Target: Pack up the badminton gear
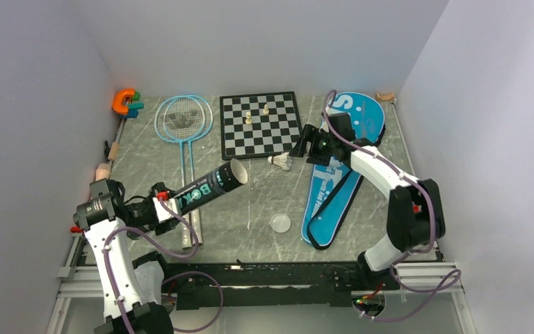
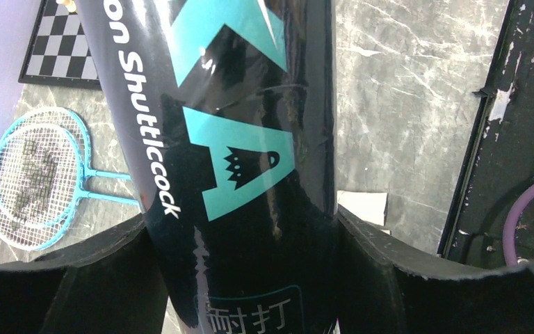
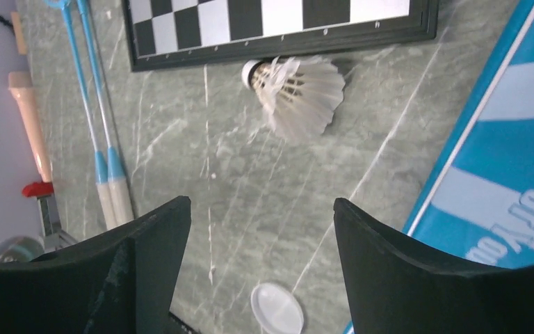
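My left gripper (image 1: pixel 169 207) is shut on the black lettered tube (image 1: pixel 210 186), held off the table with its open mouth pointing up and right; the tube (image 2: pixel 222 139) fills the left wrist view between both pads. One white shuttlecock (image 1: pixel 280 161) lies on the table by the chessboard's near edge, its feathers (image 3: pixel 299 87) ahead of my right gripper (image 1: pixel 304 149), which is open and empty just right of it. The two light-blue rackets (image 1: pixel 183 120) lie at the back left. The blue bag (image 1: pixel 343 163) lies at the right under the right arm.
A chessboard (image 1: pixel 261 124) with two pale pieces sits at the back centre. An orange C-shaped toy (image 1: pixel 125 101) is in the back left corner. A clear round lid (image 1: pixel 280 223) lies near the front. Pale wooden handles lie along the left wall.
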`<act>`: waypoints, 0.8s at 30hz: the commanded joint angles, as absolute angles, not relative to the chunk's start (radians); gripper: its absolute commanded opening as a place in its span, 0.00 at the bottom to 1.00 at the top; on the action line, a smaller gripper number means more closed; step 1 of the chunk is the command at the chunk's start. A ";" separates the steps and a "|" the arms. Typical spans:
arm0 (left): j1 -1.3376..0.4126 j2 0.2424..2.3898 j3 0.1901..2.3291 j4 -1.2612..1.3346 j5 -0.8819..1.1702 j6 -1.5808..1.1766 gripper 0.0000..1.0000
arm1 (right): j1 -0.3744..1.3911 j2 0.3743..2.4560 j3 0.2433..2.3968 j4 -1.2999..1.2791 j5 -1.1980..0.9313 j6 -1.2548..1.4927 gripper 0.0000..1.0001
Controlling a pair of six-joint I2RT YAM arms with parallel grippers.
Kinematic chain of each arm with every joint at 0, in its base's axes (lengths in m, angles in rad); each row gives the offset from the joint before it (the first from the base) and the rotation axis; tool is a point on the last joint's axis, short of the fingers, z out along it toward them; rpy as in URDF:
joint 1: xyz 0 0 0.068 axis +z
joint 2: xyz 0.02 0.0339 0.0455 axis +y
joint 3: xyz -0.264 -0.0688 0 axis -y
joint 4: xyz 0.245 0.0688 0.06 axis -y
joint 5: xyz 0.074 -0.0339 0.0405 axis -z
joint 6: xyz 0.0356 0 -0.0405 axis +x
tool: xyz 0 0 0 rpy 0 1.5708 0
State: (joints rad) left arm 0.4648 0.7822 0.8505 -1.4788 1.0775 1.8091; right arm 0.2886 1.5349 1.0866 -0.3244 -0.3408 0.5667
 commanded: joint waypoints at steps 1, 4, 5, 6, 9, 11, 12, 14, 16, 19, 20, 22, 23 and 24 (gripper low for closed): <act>0.463 0.764 0.848 -1.424 1.119 1.712 0.21 | 0.285 1.628 1.100 -0.121 -0.366 0.617 0.77; 0.463 0.748 0.834 -1.380 1.116 1.654 0.17 | 0.285 1.704 1.103 -0.043 -0.399 0.660 0.73; 0.463 0.743 0.831 -1.377 1.112 1.650 0.16 | 0.285 1.729 1.106 -0.025 -0.407 0.675 0.72; 0.463 0.738 0.829 -1.378 1.108 1.649 0.15 | 0.285 1.752 1.107 -0.009 -0.415 0.691 0.71; 0.463 0.715 0.816 -1.360 1.090 1.626 0.12 | 0.285 1.801 1.099 0.067 -0.419 0.739 0.67; 0.463 0.698 0.804 -1.334 1.077 1.597 0.10 | 0.285 1.827 1.091 0.107 -0.419 0.767 0.65; 0.463 0.693 0.798 -1.320 1.071 1.580 0.10 | 0.285 1.841 1.091 0.125 -0.424 0.782 0.63; 0.463 0.689 0.788 -1.306 1.061 1.574 0.09 | 0.286 1.864 1.091 0.157 -0.429 0.811 0.59; 0.463 0.691 0.783 -1.304 1.055 1.578 0.09 | 0.290 1.879 1.096 0.179 -0.434 0.831 0.56; 0.463 0.699 0.780 -1.312 1.050 1.587 0.08 | 0.307 1.893 1.118 0.175 -0.423 0.835 0.52; 0.463 0.701 0.780 -1.313 1.047 1.589 0.08 | 0.312 1.901 1.125 0.170 -0.417 0.834 0.51; 0.463 0.703 0.780 -1.312 1.041 1.589 0.08 | 0.317 1.915 1.138 0.164 -0.412 0.838 0.45; 0.462 0.703 0.778 -1.309 1.038 1.591 0.07 | 0.316 1.920 1.140 0.165 -0.412 0.841 0.39; 0.463 0.701 0.775 -1.309 1.034 1.594 0.07 | 0.318 1.921 1.140 0.165 -0.411 0.843 0.34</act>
State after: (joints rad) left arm 0.4648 0.6998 0.7727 -1.3273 1.0119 1.5921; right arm 0.3065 1.9049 1.0966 0.1078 -0.4103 0.8188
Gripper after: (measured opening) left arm 0.729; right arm 0.417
